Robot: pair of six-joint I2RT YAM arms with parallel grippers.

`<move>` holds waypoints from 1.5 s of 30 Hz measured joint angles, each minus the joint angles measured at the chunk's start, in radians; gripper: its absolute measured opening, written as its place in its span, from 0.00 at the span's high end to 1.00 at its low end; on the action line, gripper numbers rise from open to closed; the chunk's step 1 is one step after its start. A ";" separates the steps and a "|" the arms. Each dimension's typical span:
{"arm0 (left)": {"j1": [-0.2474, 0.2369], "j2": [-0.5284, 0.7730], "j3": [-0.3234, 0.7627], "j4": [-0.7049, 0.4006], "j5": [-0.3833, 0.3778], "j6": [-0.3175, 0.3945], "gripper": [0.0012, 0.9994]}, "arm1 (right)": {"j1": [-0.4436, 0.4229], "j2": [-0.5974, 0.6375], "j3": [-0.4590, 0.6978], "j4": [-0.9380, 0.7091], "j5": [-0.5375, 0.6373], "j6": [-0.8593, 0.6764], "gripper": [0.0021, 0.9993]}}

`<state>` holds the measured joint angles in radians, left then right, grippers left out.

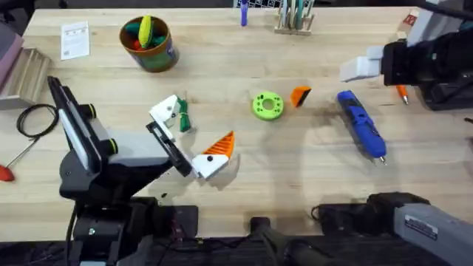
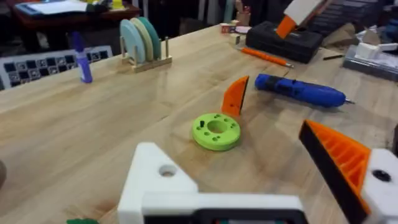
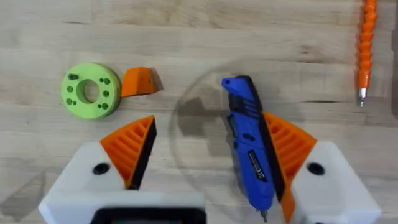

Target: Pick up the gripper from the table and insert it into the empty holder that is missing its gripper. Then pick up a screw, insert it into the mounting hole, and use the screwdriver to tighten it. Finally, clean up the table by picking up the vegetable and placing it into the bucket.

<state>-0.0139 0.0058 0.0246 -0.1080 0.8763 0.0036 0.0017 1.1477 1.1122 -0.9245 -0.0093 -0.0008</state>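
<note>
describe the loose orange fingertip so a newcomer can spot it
Start at the bright green disc mid-table. The fingertip lies just beside it, between disc and blue screwdriver. It is a small orange wedge, unlike the thin orange pen-like tool farther right.

Robotics lab or workshop bench. Evidence: pale wooden butcher-block tabletop [image 1: 222, 66]; chunky blue cylindrical power screwdriver [image 1: 362, 123]; thin orange pen-like tool [image 2: 267, 57]; black tool case [image 2: 291, 42]; coiled black cable [image 1: 37, 120]; black-and-white checkered calibration board [image 2: 37, 65]; cluttered desks behind.
</note>
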 joint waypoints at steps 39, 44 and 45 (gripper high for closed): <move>0.000 -0.001 -0.004 0.007 0.026 0.045 0.01 | 0.000 0.000 0.000 0.000 0.000 0.000 0.01; 0.000 -0.001 -0.004 0.007 0.026 0.045 0.01 | 0.000 0.000 0.000 0.000 0.000 0.000 0.01; 0.000 -0.001 -0.004 0.007 0.026 0.045 0.01 | 0.000 0.000 0.000 0.000 0.000 0.000 0.01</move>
<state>-0.0139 0.0051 0.0204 -0.1009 0.9020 0.0490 0.0017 1.1477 1.1122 -0.9241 -0.0093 -0.0010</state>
